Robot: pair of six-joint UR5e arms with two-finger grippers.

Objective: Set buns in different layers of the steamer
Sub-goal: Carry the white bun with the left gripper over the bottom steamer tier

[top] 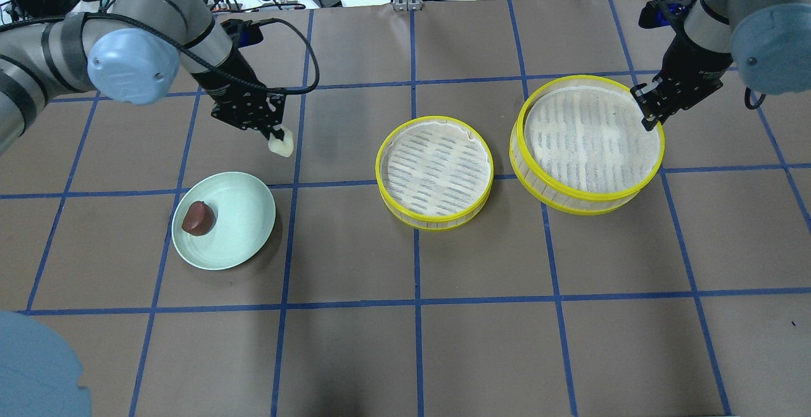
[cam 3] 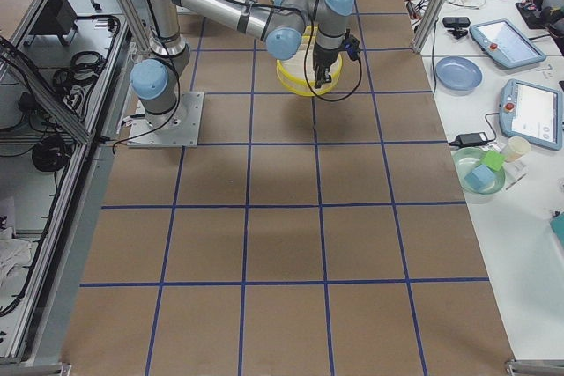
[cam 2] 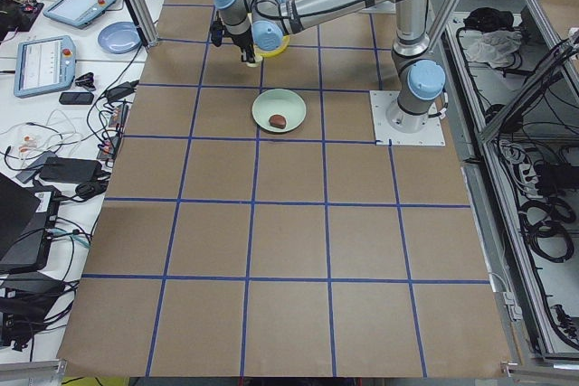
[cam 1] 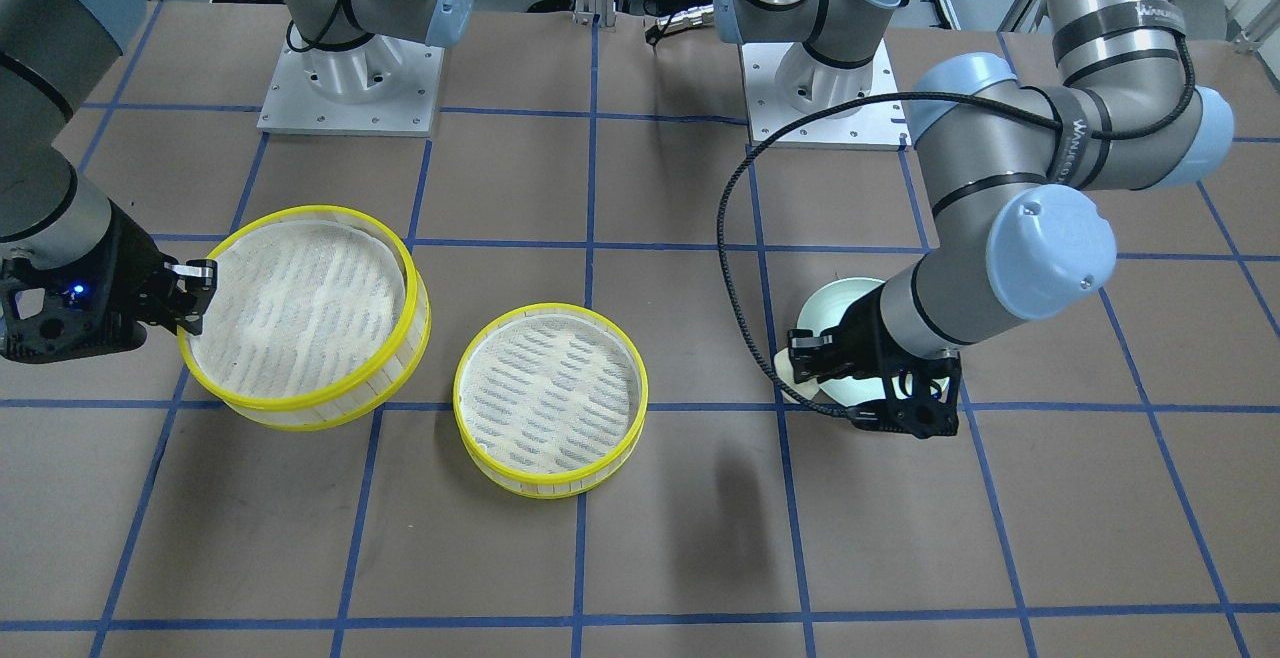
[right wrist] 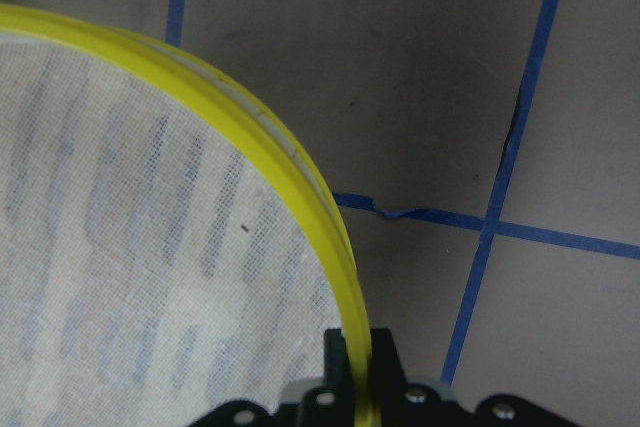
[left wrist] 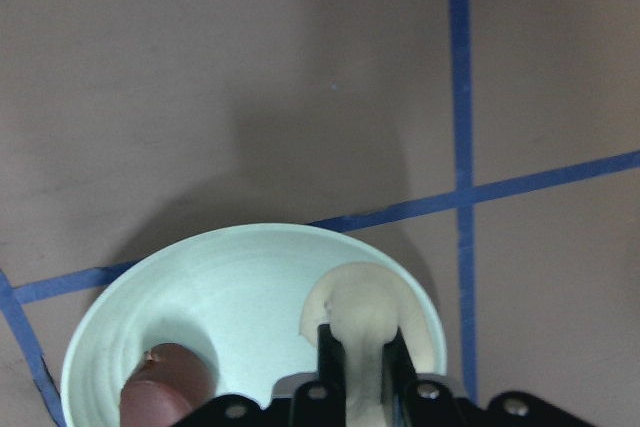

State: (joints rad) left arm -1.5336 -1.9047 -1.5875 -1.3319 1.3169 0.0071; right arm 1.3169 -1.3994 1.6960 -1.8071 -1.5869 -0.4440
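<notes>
Nearest, a brown bun [top: 197, 218] lies on the green plate [top: 247, 214] on the worktop [top: 481, 341]. Just beyond, the left gripper [top: 274, 132] pinches the white bun [top: 280, 146] in the air near the plate's far edge. Off to the right one steamer tray [top: 434, 173] rests flat, and beside it the right gripper [top: 647, 113] is clamped on the yellow rim of the other tray [top: 589, 138].

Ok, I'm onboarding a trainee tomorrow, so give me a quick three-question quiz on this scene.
1. True or false: the left hand is shut on the white bun.
2. Fill in: the right hand grips a tray by its yellow ____.
3. Where is the brown bun? A: in a tray. B: on the plate. C: on the bare table.

Key: 1 true; 2 rim; 3 B.
</notes>
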